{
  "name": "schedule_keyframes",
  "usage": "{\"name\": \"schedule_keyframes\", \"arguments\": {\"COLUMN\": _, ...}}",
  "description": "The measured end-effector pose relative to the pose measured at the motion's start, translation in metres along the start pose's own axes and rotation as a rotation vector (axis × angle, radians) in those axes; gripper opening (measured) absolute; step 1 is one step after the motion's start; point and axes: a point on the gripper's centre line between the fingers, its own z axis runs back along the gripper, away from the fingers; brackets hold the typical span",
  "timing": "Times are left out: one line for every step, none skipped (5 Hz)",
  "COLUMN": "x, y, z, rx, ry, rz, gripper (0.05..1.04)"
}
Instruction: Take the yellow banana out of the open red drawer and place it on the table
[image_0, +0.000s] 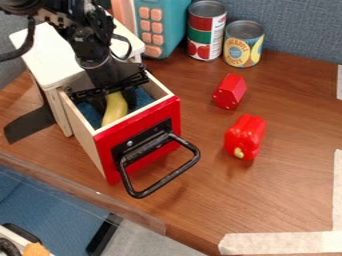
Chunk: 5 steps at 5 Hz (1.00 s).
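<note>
Fairly bright, soft light falls over the wooden tabletop (294, 110), apparently from above. The white box (48, 54) is palest on top, while the inside of the drawer (107, 152) lies darker. Small glints mark the red pepper (245, 132) — its shadow is faint and soft-edged — and the cans' (206, 31) metal rims.

Labels, two: printed label (200, 36) on tall can (207, 8), top centre of frame; printed label (240, 51) on shorter can (244, 28), right of it. Wording: none clearly readable.
</note>
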Motion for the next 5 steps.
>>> {"name": "schedule_keyframes", "arguments": {"x": 0.001, "y": -0.001, "z": 0.025, "rx": -0.051, "ry": -0.015, "rz": 0.001, "gripper": 0.553}}
{"name": "schedule_keyframes", "arguments": {"x": -0.003, "y": -0.004, "z": 0.054, "rx": -0.096, "ry": -0.035, "rz": -0.016, "gripper": 0.552}}
{"name": "schedule_keyframes", "arguments": {"x": -0.017, "y": -0.013, "z": 0.076, "rx": -0.064, "ry": -0.068, "rz": -0.056, "gripper": 0.552}}
{"name": "schedule_keyframes", "arguments": {"x": -0.045, "y": -0.04, "z": 0.083, "rx": 0.015, "ry": -0.128, "rz": -0.168, "gripper": 0.552}}
{"name": "schedule_keyframes", "arguments": {"x": -0.074, "y": -0.061, "z": 0.074, "rx": 0.05, "ry": -0.08, "rz": -0.251, "gripper": 0.552}}
